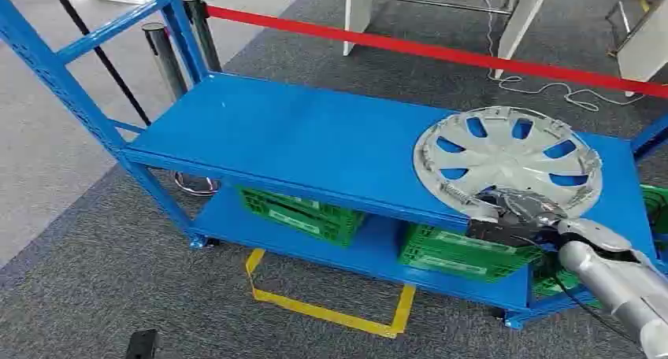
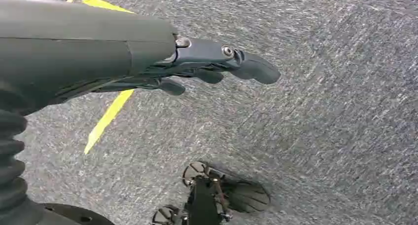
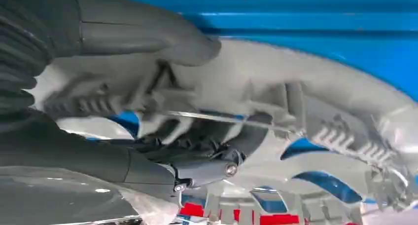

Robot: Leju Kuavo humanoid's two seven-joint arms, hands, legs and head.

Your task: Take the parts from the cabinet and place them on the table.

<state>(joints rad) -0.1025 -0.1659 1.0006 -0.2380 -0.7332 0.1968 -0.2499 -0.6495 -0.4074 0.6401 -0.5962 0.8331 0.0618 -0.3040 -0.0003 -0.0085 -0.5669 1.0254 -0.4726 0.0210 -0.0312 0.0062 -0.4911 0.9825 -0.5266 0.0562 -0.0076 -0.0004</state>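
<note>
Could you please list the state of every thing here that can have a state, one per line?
wheel cover: lies on the top shelf, near edge gripped by the right hand.
right hand: closed on the wheel cover's rim.
left hand: holds nothing, fingers apart, hangs over the carpet.
green crates: sit on the lower shelf.
blue rack: stands on the carpet.

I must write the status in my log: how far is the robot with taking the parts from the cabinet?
Early stage. Nothing looks delivered yet: the silver wheel cover lies on the blue rack's top shelf. In hand: the right hand grips the cover's near rim, thumb over its edge. The left hand hangs open above the carpet. Left: lifting the cover and carrying it to the table.
</note>
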